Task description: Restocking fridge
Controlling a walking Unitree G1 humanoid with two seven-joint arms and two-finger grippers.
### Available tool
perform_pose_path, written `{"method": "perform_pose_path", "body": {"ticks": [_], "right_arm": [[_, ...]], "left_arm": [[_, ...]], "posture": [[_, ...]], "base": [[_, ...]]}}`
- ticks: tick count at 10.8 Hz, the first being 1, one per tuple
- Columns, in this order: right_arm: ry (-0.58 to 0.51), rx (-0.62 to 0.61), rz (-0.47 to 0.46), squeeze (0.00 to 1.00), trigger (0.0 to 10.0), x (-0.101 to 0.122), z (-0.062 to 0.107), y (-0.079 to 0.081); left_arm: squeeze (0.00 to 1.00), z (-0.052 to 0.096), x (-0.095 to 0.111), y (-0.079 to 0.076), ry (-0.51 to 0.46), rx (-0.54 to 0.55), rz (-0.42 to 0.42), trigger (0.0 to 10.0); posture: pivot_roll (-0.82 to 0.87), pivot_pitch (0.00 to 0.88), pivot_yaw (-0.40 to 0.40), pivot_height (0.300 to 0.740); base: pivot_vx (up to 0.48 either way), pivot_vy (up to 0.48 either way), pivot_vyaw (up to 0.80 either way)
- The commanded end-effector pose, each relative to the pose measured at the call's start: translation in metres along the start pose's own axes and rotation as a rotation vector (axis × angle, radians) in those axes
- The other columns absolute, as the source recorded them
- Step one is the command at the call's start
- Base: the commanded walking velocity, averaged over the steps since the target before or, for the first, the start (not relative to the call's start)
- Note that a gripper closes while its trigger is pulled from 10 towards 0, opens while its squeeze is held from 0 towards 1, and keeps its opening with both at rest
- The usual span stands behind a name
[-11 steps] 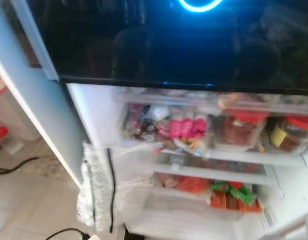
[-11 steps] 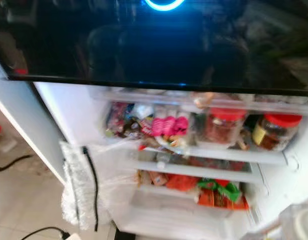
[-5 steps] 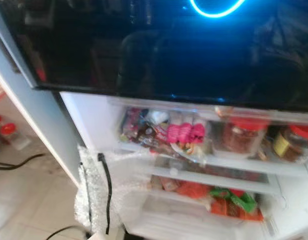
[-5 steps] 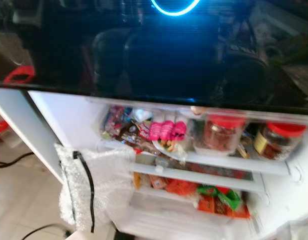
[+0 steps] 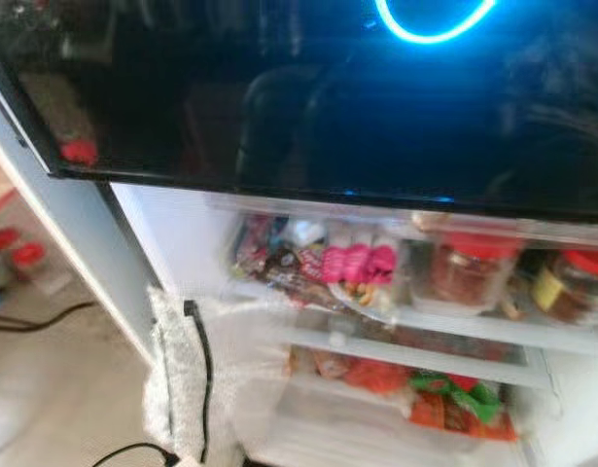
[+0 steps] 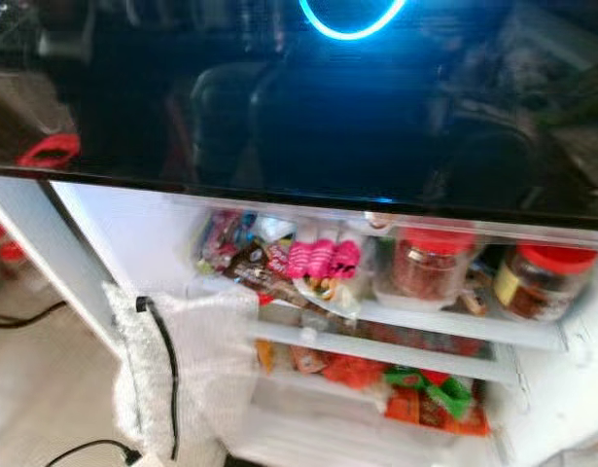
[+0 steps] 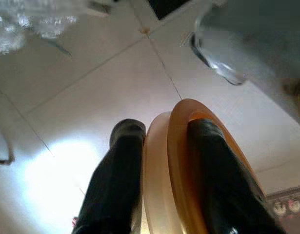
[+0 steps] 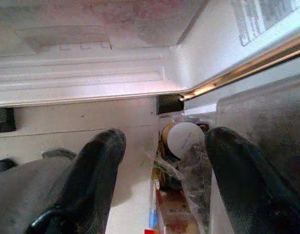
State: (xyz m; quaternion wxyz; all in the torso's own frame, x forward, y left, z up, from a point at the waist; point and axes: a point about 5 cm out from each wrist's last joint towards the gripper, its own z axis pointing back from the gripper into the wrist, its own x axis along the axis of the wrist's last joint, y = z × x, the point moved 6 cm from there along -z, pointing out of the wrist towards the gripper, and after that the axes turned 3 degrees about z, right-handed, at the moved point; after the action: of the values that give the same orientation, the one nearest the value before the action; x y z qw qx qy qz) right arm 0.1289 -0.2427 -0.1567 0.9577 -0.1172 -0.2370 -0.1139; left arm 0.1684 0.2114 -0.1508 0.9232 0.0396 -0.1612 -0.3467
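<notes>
1. The closed upper fridge door shows a glossy black panel with a blue ring light; below it the shelves inside the open lower compartment hold packets and jars.
2. A pink packet sits on the upper shelf beside two red-lidded jars; orange and green packets lie on the lower shelf.
3. The left gripper hangs above the tiled floor, pinching an orange-rimmed disc between its fingers.
4. The right gripper is spread, nothing between its fingers; it points at a white-lidded jar in the fridge.
</notes>
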Motion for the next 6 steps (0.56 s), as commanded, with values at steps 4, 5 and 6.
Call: {"method": "perform_pose_path", "body": {"ticks": [4,5,6], "right_arm": [[0.005,-0.063,-0.016,0.00,10.0,-0.0033,0.0007,-0.0210],[0.008,-0.062,-0.016,0.00,10.0,-0.0037,0.0007,-0.0219],[0.013,-0.062,-0.015,0.00,10.0,-0.0048,0.0007,-0.0231]], "left_arm": [[0.00,0.0003,0.0000,0.0015,0.001,-0.001,-0.012,10.0],[0.00,0.0004,0.0000,0.0016,0.001,-0.001,-0.011,10.0],[0.00,0.0004,-0.0001,0.0017,0.001,-0.002,-0.012,10.0]], "posture": [[-0.13,0.000,-0.002,0.723],[-0.13,0.000,-0.002,0.723],[-0.13,0.000,-0.001,0.723]], "base": [[0.000,-0.242,-0.31],[0.000,-0.240,0.00],[0.000,-0.240,0.00]]}}
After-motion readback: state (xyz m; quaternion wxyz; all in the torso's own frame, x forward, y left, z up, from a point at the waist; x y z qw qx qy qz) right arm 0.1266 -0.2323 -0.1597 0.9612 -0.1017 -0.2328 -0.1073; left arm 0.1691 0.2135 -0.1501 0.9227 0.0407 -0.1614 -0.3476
